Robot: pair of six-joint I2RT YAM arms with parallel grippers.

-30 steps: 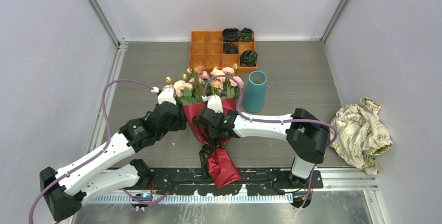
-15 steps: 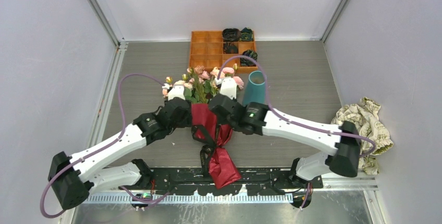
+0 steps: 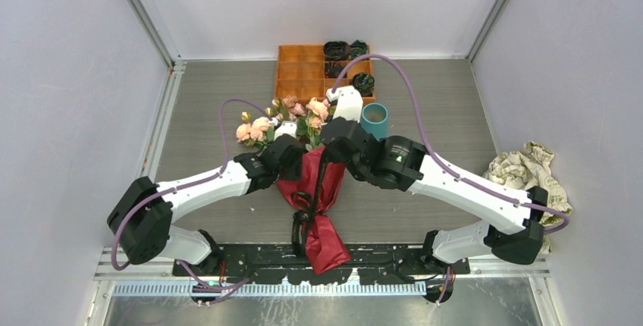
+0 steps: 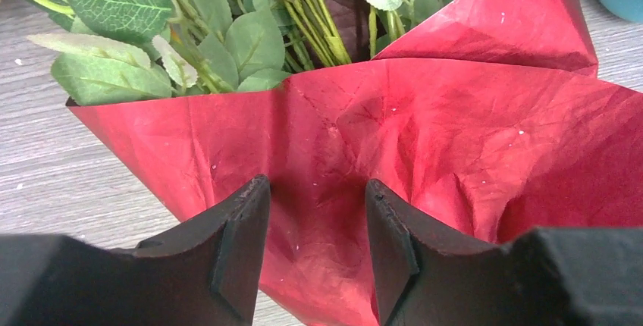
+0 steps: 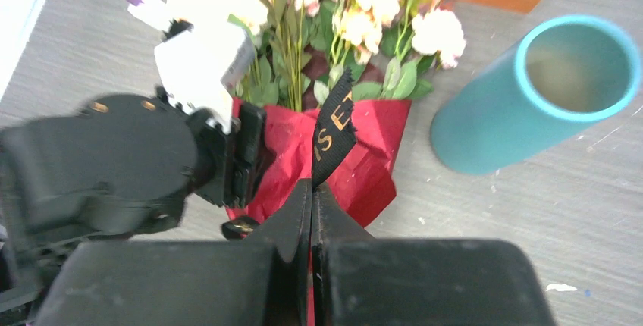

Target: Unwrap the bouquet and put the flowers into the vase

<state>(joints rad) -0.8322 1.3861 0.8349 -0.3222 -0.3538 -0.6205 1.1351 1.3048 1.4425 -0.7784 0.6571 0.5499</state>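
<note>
The bouquet lies mid-table in dark red paper, with its pink and peach flowers pointing away from me. My right gripper is shut on the free end of the black ribbon. The ribbon runs taut down to its knot. My left gripper is open, and its fingers straddle the left part of the paper. I cannot tell whether they squeeze it. The teal vase stands just right of the flowers, its lower part hidden by my right arm.
An orange compartment tray sits at the back, with dark rolled items in some cells. A crumpled pale cloth lies at the right wall. Grey walls enclose the table on three sides.
Both arms have moved. My right gripper has shut on the ribbon end and drawn it up and away, stretching it taut. My left gripper has slid right onto the paper.
</note>
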